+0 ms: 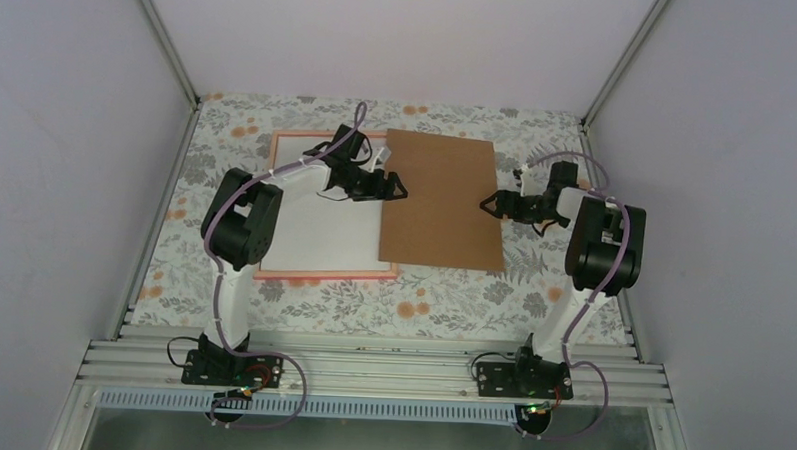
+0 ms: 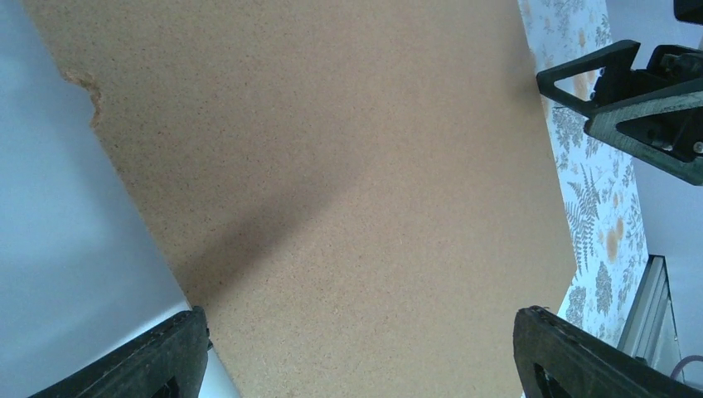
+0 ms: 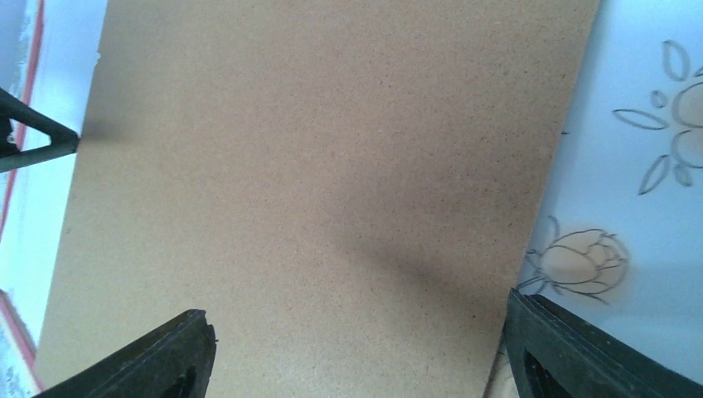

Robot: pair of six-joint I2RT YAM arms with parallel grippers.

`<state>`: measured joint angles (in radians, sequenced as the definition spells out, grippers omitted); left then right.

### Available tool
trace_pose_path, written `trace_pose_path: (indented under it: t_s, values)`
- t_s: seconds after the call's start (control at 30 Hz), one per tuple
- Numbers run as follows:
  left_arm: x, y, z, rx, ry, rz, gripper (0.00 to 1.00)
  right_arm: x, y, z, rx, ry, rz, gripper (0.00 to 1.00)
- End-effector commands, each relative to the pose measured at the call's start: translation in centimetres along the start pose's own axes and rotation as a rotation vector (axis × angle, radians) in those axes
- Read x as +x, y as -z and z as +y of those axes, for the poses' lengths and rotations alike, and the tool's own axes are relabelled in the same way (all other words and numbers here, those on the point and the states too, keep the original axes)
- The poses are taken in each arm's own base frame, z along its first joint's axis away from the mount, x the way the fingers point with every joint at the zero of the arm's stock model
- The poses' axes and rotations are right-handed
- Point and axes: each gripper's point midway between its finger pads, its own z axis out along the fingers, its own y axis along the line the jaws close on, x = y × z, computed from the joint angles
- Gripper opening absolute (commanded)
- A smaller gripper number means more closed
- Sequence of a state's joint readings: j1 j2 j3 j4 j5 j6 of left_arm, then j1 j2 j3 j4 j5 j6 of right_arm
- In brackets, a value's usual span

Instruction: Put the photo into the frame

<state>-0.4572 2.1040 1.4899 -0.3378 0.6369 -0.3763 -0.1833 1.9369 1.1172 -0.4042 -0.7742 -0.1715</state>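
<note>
This is a robotics lab test cell, not a lived-in room. Plain pale panels (image 1: 68,123) wall in the counter (image 1: 452,297) on three sides, joined by aluminium corner posts (image 1: 166,42). Slotted aluminium rails (image 1: 369,369) run along the counter's near edge, with a cabled left arm (image 1: 239,224) and right arm (image 1: 604,247) bolted to them. A floral-print cloth (image 1: 228,114) covers the counter.

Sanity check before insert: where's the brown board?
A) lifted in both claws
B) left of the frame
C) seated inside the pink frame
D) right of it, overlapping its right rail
D: in the top view the brown board lies flat right of the pink frame, its left edge over the right rail; left claw and right claw are open.
</note>
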Motion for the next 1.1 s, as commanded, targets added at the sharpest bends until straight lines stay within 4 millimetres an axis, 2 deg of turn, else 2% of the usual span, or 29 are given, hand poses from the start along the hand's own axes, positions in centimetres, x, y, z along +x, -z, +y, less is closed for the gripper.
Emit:
trace_pose_path:
  t_s: [0.0, 0.43, 0.77, 0.97, 1.07]
  values:
    - [-0.1, 1.3, -1.1, 0.027, -0.027, -0.019, 0.91, 9.2, -2.9, 0.8, -0.039, -0.251, 0.281, 0.87]
    - [0.7, 1.5, 1.0, -0.011, 0.050, -0.020, 0.90, 9.2, -2.9, 0.4, -0.017, -0.251, 0.281, 0.86]
    - [0.9, 1.6, 1.4, -0.015, 0.064, -0.023, 0.89, 9.3, -2.9, 0.3, -0.008, -0.254, 0.281, 0.86]
    - [1.1, 1.4, 2.0, -0.037, 0.077, -0.019, 0.85, 9.3, -3.0, 0.3, -0.013, -0.257, 0.281, 0.86]
    - [1.1, 1.2, 1.7, -0.013, 0.083, -0.012, 0.82, 9.3, -2.9, 0.3, -0.012, -0.256, 0.281, 0.86]
